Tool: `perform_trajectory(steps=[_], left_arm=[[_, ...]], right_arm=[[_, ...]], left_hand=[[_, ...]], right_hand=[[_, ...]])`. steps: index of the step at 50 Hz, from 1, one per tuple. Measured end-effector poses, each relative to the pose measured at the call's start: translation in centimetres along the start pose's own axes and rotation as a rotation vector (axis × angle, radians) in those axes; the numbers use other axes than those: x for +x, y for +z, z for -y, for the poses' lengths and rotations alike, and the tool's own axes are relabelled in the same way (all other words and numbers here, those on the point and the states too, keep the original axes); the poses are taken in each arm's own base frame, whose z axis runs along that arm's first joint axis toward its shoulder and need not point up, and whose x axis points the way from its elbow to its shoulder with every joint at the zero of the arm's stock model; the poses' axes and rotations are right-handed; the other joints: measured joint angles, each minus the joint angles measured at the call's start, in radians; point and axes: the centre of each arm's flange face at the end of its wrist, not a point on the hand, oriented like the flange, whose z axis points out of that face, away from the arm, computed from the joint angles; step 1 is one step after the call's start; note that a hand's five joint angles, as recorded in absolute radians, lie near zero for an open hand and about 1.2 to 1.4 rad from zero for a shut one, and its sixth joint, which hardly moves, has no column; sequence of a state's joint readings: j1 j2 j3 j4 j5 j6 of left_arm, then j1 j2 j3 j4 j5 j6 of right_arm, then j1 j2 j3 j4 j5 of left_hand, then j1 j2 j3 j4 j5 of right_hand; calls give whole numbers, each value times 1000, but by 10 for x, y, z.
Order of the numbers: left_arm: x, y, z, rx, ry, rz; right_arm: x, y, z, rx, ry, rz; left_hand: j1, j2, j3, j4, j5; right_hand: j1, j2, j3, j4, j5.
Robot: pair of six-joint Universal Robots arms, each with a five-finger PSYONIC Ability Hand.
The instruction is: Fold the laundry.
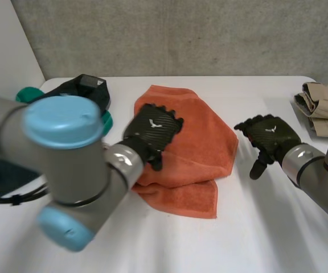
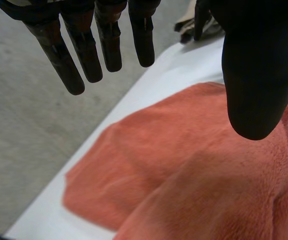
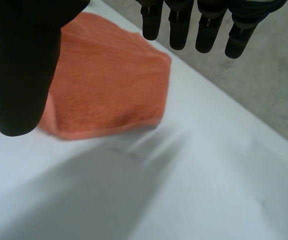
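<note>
Towels: 1 orange towel [image 1: 192, 142], loosely folded, mid-tabletop [image 1: 266, 227]. Also 1 beige garment [image 1: 323, 102] at far right and 1 black-and-green bundle [image 1: 87, 90] at far left. Hands: left hand [image 1: 152, 128] over towel's left part, fingers straight, holding nothing; right hand [image 1: 269, 136] beside towel's right edge, apart, fingers relaxed, empty. White tabletop, grey wall [image 1: 181, 34] behind.

Beige clothes [image 1: 322, 101] cut by edge; left arm [image 1: 67, 165] covers dark bundle [image 1: 87, 89]

Robot lab bench: white table [image 1: 266, 227], grey speckled surface [image 1: 181, 34] beyond.
</note>
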State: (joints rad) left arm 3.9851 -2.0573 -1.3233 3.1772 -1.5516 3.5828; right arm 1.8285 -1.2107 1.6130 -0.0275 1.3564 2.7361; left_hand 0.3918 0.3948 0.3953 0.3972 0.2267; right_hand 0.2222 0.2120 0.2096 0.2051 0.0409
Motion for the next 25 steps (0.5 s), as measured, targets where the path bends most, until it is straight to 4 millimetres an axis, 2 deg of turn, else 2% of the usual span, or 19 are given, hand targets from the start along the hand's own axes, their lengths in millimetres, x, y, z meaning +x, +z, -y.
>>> perform_trajectory(steps=[5, 10, 19, 21, 22, 23, 25], left_arm=[[18, 39, -18, -64, -4, -52], [25, 61, -39, -144, 6, -73], [20, 65, -61, -282, 64, -58], [16, 65, -63, -297, 89, -47], [15, 65, -63, -300, 98, -42], [12, 65, -64, -304, 110, -35], [9, 66, -63, -303, 127, -23]], right_arm=[[-3, -3, -16, -37, 24, 43], [-4, -5, -25, -59, 36, 54], [1, -5, -27, -63, 40, 39], [3, -4, -26, -57, 38, 34], [3, -4, -25, -54, 37, 33], [4, -3, -24, -51, 36, 31], [4, -3, -22, -46, 34, 29]], left_hand=[[0, 0, -1, -2, -3], [1, 8, 8, 8, 6], [131, 123, 120, 121, 118], [484, 475, 455, 457, 438], [484, 475, 455, 457, 438], [643, 642, 633, 642, 619], [694, 758, 748, 762, 728]], right_hand=[[0, 0, 0, 0, 0], [0, 0, 0, 0, 0], [0, 0, 0, 0, 0], [0, 0, 0, -1, 0], [0, 0, 0, 0, 0], [0, 0, 0, 0, 0], [0, 0, 0, 0, 0]])
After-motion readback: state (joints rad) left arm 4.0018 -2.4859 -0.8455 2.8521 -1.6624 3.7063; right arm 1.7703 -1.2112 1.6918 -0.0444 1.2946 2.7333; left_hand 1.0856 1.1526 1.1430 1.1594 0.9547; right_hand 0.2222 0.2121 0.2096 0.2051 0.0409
